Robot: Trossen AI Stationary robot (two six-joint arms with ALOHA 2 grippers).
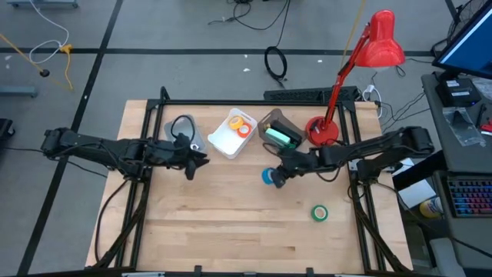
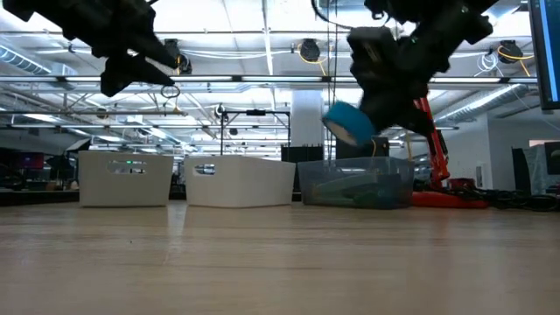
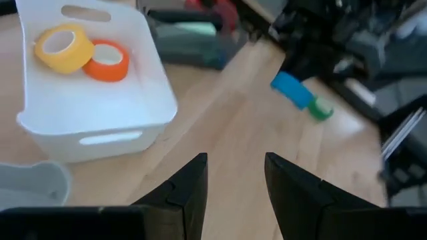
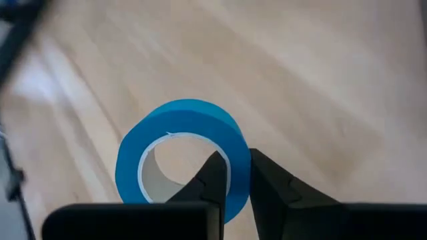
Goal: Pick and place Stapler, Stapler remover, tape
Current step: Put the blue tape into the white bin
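My right gripper [image 1: 275,178] is shut on a blue tape roll [image 4: 177,150] and holds it above the middle of the table [image 2: 350,122]. A green tape roll [image 1: 319,213] lies flat on the wood nearer the front right. Yellow tape [image 3: 65,47] and orange tape [image 3: 107,60] lie in a white bin [image 1: 223,141]. A green stapler [image 1: 280,137] lies in the clear bin beside it. My left gripper [image 3: 233,180] hovers open in front of the white bin, holding nothing. The stapler remover is hidden. My right gripper pinches the blue roll's ring wall [image 4: 235,150], one finger [image 4: 213,180] inside the hole and the other [image 4: 270,187] outside. The fingers slant down from the table's right side. The roll hangs tilted below them, lifted clear of the table.
A grey bin [image 1: 173,127] stands at the far left of the row, under my left arm. A red desk lamp [image 1: 323,129] stands at the back right, close to my right arm. Bare wood stretches along the table's near half.
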